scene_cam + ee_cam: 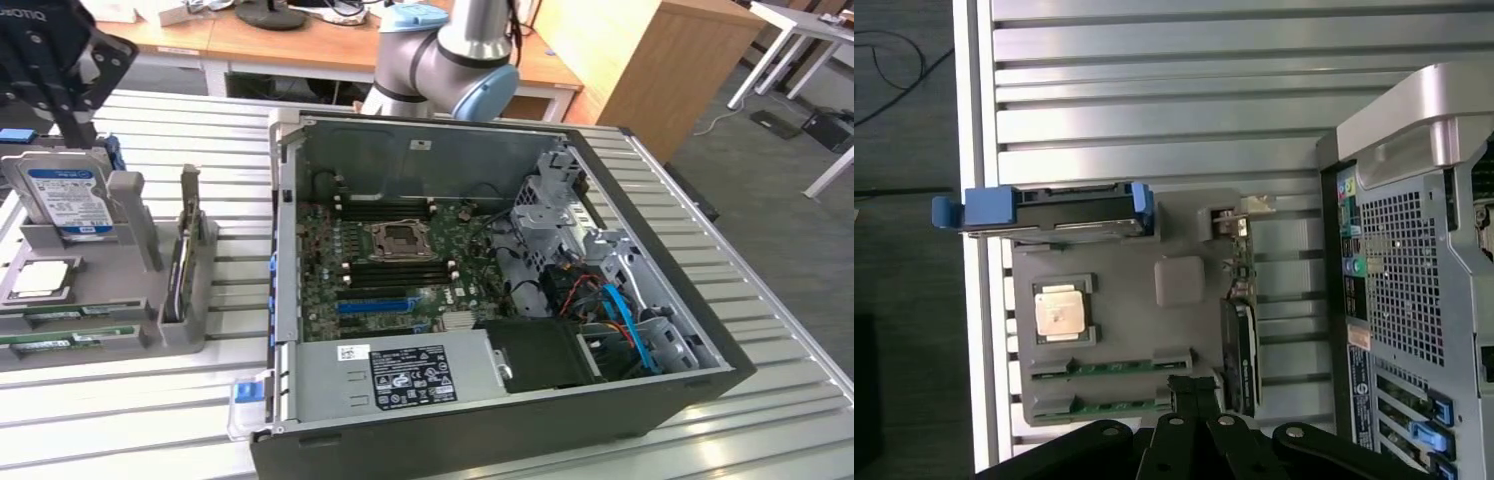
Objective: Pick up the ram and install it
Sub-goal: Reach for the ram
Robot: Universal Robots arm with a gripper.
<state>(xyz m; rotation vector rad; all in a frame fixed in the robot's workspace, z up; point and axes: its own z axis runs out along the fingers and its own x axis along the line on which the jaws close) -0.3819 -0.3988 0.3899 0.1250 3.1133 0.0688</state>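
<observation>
Closest to the wrist lens: my gripper (1194,385), black fingers pressed together, nothing between them. It hangs above the gray holder (1124,320), touching none of what the holder carries.

Ram: two green sticks, flat, side by side in grooves along one edge of the holder. Inner ram stick (1112,366) lies next to the CPU (1062,308). Outer ram stick (1104,405) lies at the holder's rim. My fingertips line up over one end of the pair, high and apart from both.

Also on the holder: hard drive (64,195) standing upright, blue label facing out; expansion card (180,265) on edge along the side facing the computer.

Exterior view: holder sits on the slatted aluminium table (134,420), at the exterior view's left of the open PC case (534,440), just beside it. Motherboard (414,285) lies exposed in the case, with the CPU socket (398,240) near its middle. Blue slot (380,303) is nearer the camera than the socket, and the power supply (400,375) runs along the near wall.
</observation>
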